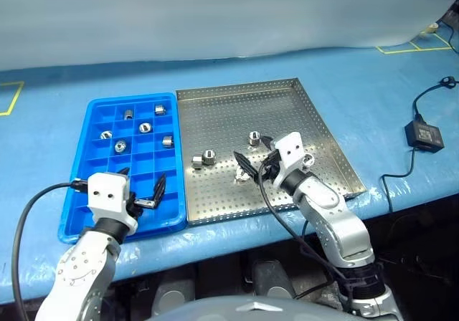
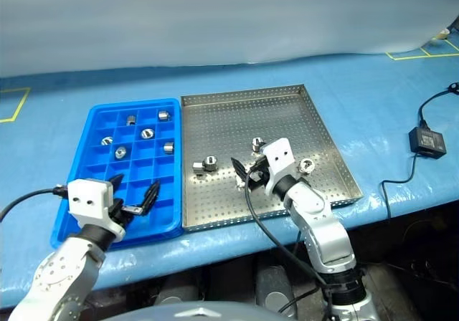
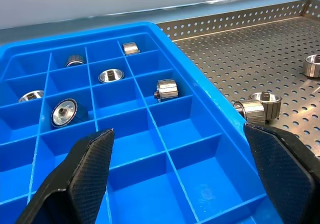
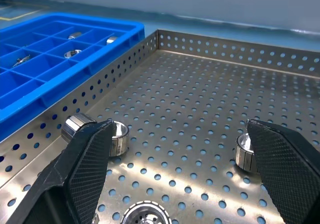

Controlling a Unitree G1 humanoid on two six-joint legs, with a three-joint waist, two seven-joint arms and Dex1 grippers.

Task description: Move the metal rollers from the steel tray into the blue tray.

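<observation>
Left wrist view: shiny ribbed metal rollers (image 3: 167,89) in gridded blue tray (image 3: 200,109).

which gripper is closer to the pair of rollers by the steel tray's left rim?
Right. The right gripper hovers just beside the pair of rollers; the left gripper is over the blue tray.

A metal roller (image 4: 145,215) is cut off by the frame edge.

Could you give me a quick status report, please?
Left gripper open over blue tray. Right gripper open over steel tray. Six rollers binned; five left. Nothing blocking.
</observation>
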